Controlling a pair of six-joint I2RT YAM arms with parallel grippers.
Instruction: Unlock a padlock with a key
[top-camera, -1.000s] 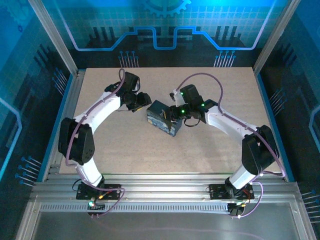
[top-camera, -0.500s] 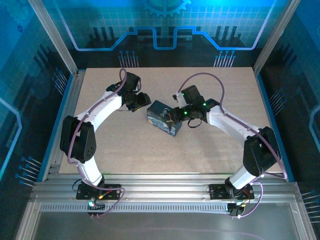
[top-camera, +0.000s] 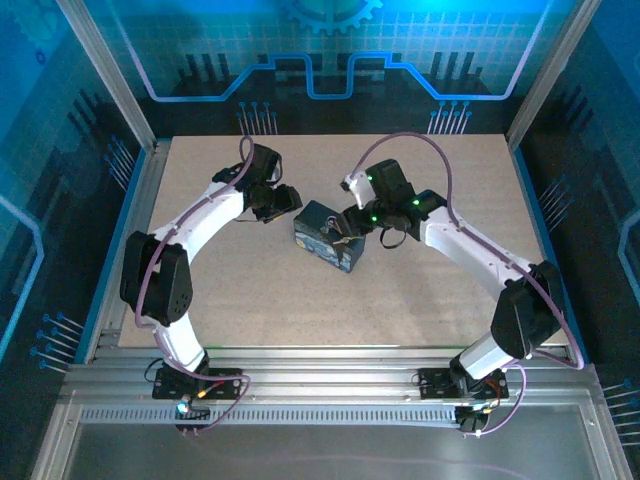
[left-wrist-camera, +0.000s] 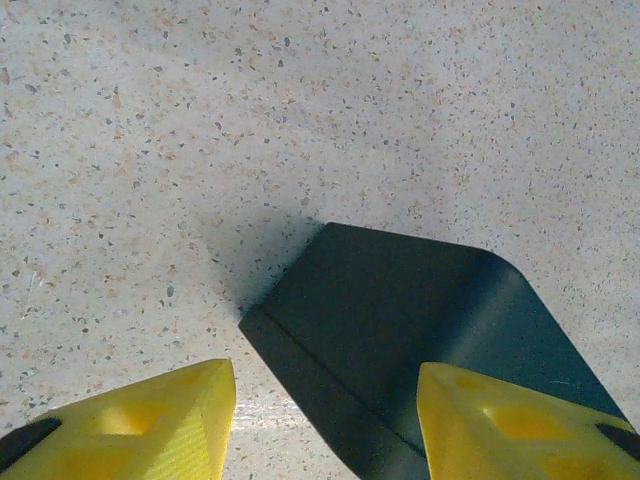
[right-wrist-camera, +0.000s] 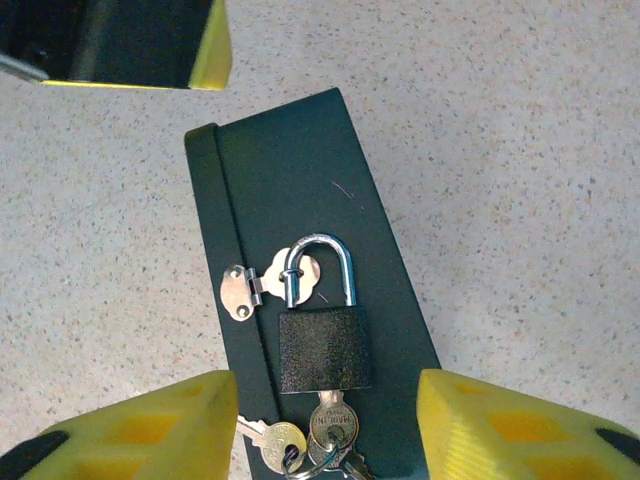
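**While the key waits under the padlock**

As the padlock (right-wrist-camera: 318, 345) is hung shut on the hasp (right-wrist-camera: 240, 290) of the dark box (right-wrist-camera: 300, 170), near the middle of the worktop (top-camera: 200, 300), the key (right-wrist-camera: 334, 425) below it should be pinched by its head and turned, with the box held steady. The right end effector (right-wrist-camera: 325, 425) and the left end effector (left-wrist-camera: 325, 420) are both seen released. The shackle (right-wrist-camera: 345, 265) is resolved in the right wrist view. From above, the lock is too small to be read.
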